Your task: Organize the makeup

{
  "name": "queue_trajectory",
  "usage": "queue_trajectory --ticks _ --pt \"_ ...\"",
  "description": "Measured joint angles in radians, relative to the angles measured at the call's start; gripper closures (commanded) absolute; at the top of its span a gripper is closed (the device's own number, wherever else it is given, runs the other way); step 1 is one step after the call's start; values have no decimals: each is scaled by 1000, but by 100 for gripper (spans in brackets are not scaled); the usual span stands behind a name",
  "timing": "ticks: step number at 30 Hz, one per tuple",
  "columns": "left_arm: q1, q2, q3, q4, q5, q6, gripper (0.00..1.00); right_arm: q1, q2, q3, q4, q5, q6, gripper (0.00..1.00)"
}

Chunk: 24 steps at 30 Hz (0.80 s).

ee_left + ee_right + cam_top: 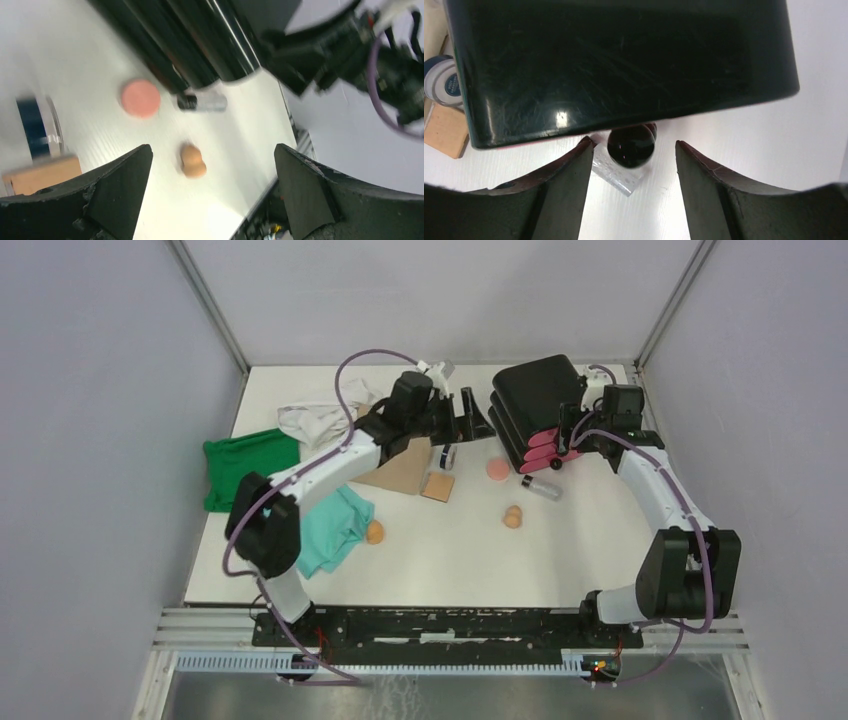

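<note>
Nearest, at 8 o'clock from the pad [437, 486]: left sponge [375, 531], touching the teal cloth [335, 530]. At 4 o'clock from the pad, alone on the bare table [450, 560]: right sponge [513, 517]. Pad itself flat at mid-table. At its 3 o'clock, apart: puff [497, 470], lying flat. At 4 o'clock from the puff: vial [541, 487], on its side, black cap toward the puff, just beside the lowest drawer front. At 12 o'clock from the pad: jar [447, 455], with the left gripper [212, 155] at its 1 o'clock. Fingers of that gripper spread wide, nothing between them.

Farther, at 2 o'clock from the pad: box [535, 395], black, pink drawers [545, 445] apparently shut, contents out of sight. Every makeup piece seen lying out on the table, outside the box.

Right gripper [634, 145] at the drawer fronts, fingers parted to either side of a round black knob [629, 150], clamped on nothing.
</note>
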Motion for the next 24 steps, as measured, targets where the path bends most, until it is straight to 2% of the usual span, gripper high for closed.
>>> queue_trajectory --ticks 3,7,15,24 --pt "-21 -165 -167 24 -14 3 1 0 26 16 16 -10 -3 42" --pt "-38 -238 -271 21 -43 19 1 0 44 16 24 -27 1 45" --pt "-37 -251 -346 -11 -79 40 1 0 27 -2 52 -31 12 79" --pt "-37 -394 -419 -54 -98 41 1 -2 -166 -166 58 -22 27 82"
